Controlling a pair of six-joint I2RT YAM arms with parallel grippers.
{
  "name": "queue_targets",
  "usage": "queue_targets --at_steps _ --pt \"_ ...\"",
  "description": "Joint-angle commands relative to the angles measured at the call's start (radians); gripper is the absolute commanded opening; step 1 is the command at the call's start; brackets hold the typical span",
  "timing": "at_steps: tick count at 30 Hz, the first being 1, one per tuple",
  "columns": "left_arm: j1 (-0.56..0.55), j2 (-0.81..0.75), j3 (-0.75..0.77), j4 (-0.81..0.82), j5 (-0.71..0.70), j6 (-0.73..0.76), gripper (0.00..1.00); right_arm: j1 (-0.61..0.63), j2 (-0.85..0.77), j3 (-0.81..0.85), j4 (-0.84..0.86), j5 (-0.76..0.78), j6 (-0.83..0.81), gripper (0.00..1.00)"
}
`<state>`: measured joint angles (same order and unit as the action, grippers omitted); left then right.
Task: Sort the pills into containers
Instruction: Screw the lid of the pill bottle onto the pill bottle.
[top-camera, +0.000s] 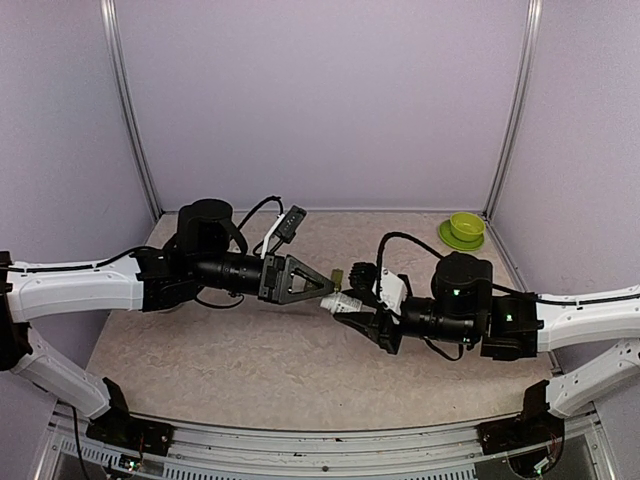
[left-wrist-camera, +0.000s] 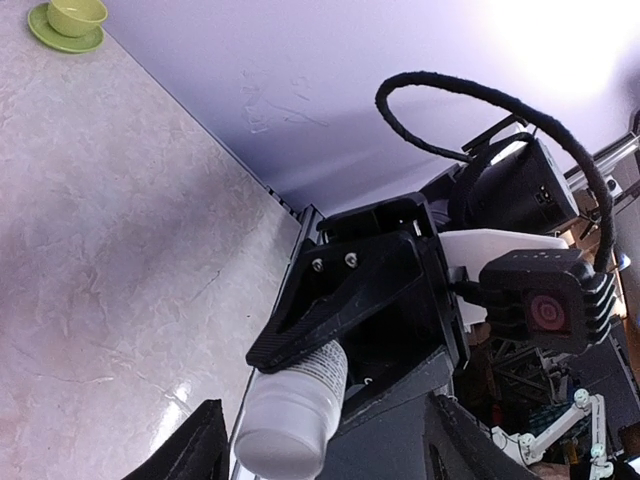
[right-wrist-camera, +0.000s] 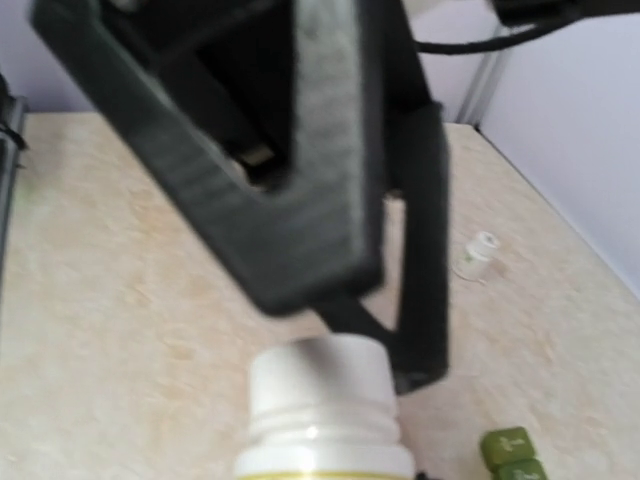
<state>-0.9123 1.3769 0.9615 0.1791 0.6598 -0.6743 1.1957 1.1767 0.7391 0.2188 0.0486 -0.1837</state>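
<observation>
Bottle-opening looks to be the step in hand, since I can see no loose pills anywhere. My right claw (top-camera: 356, 311) is clamped on a white pill bottle (right-wrist-camera: 325, 410), held off the bench (right-wrist-camera: 120, 300) with what I take to be its capped end turned toward the left arm. My left claw (top-camera: 326, 287) has its jaws apart, one finger on either side of that end, gripping nothing. The containers (right-wrist-camera: 508, 450), the dark green strip, lie on the bench just beside the bottle and below it. I cannot tell whether their lids are up. A small white piece (right-wrist-camera: 478, 252) sits farther off on the bench, too blurred to name.

To do this well I would line the left claw up square on the cap, so both pads meet its rim and not the bottle's shoulder, then close firmly before twisting. The right grip should hold the body fast and not yield. I would tip the mouth upward before the cap comes free, or pills may scatter across the bench instead of landing near the strip.
</observation>
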Motion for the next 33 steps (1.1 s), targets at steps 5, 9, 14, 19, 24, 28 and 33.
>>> queue_targets --at_steps 5,9,14,19,24,28,33 --pt "0.000 0.012 0.012 -0.009 0.028 -0.021 0.69 0.008 -0.014 -0.010 0.033 0.078 -0.050 0.31" --pt "0.005 0.028 0.023 -0.030 0.013 -0.016 0.71 0.010 -0.045 -0.025 0.050 0.064 -0.065 0.31" --pt "0.009 0.030 0.009 0.029 0.028 -0.021 0.71 0.010 -0.069 -0.055 0.098 0.040 -0.074 0.31" --pt "0.009 0.037 0.014 0.071 0.061 -0.041 0.64 0.010 -0.044 -0.047 0.091 0.048 -0.086 0.31" --pt "0.007 0.044 0.025 0.073 0.087 -0.041 0.59 0.010 -0.013 -0.032 0.079 0.065 -0.092 0.31" --pt "0.004 0.048 0.028 0.061 0.097 -0.035 0.55 0.010 0.002 -0.024 0.077 0.084 -0.094 0.31" --pt "-0.002 0.044 0.029 0.052 0.099 -0.024 0.53 0.010 0.016 -0.016 0.074 0.094 -0.097 0.31"
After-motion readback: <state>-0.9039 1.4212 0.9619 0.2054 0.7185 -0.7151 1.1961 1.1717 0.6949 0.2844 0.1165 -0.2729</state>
